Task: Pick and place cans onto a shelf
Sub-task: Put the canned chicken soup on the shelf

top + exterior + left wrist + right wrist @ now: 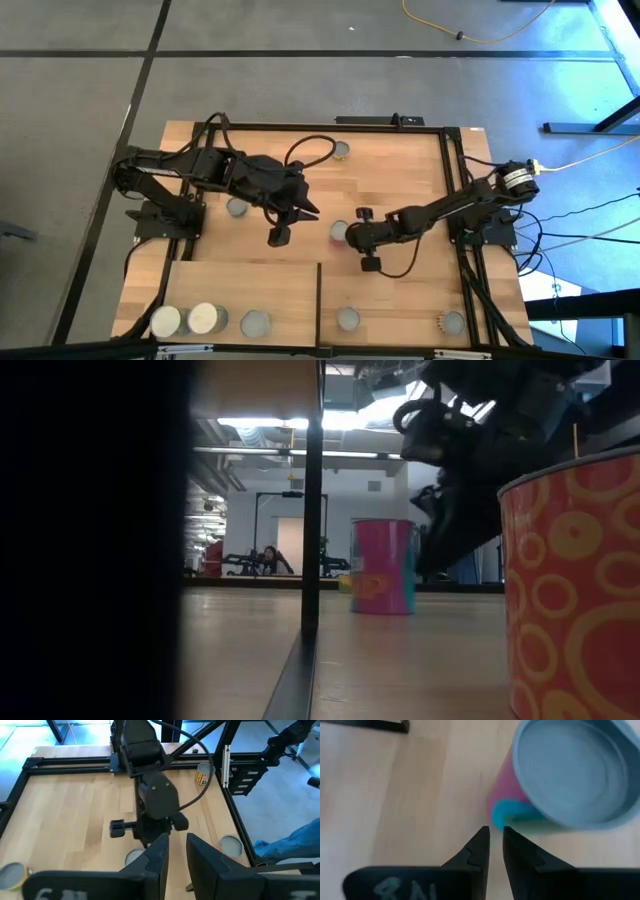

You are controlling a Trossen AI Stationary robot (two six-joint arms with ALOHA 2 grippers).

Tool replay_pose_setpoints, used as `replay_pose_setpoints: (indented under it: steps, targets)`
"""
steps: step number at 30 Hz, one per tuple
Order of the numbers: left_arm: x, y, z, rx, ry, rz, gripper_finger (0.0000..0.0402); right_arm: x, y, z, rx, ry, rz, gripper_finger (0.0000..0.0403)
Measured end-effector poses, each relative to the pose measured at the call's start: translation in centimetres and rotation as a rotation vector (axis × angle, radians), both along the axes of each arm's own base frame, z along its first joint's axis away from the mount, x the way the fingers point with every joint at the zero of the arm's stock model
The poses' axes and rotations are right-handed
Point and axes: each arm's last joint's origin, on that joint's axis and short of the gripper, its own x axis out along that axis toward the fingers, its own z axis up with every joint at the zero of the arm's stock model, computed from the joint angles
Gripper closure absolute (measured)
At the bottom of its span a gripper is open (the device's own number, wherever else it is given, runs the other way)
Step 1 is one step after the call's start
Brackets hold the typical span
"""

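On the table (400,170) 8 cans show in the high view. 3 stand on the shelf (250,285), the pale board at the near left with a thin black divider (319,300) at its right end. 3 are to the left of that divider: 2 wide white-topped cans (165,321) and (204,318) touching side by side, and a grey-topped can (256,322) just beside them. 2 are to the right of it, on the bare planks: another grey-topped can (347,319) near the divider and a can with an orange patterned side (452,322) toward the right corner.

The other 3 also stand on the bare planks: 1 can at the far edge (342,150), 1 can near the left arm's base (237,207), and a pink and teal can (339,232) in the middle of the table.

The right gripper (352,238) is just beside that pink and teal can; its wrist view shows the can's grey top (570,770) close ahead and off to one side of the fingertips, not between them. The fingers (479,847) stand nearly together with a narrow gap, holding nothing.

The left gripper (290,222) hangs over the middle of the table, near the right gripper, fingers (157,855) a narrow slit apart and empty.

In the low view a person (268,558) sits far back in the room.
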Motion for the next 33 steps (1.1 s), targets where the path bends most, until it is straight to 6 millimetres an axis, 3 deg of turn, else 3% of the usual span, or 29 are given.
replay_pose_setpoints:
  steps: [10,17,23,33]
  targets:
    - [0.0,0.0,0.0,0.001,0.006,0.0,0.0342,2.5,-1.2,-0.3,-0.026,-0.186,0.016,0.0347]
    - [-0.2,0.0,-0.3,-0.01,0.041,0.008,0.0342,2.5,-1.5,-0.5,-0.043,-0.171,0.024,0.0347]
    - [-0.8,0.6,-1.3,-0.1,0.175,0.108,0.0342,2.8,-1.1,3.1,0.0,-0.245,0.048,0.0347]
    - [-1.8,1.5,-2.3,-0.069,0.313,0.249,0.0342,2.5,-0.7,13.2,-0.051,-0.442,0.131,0.0347]
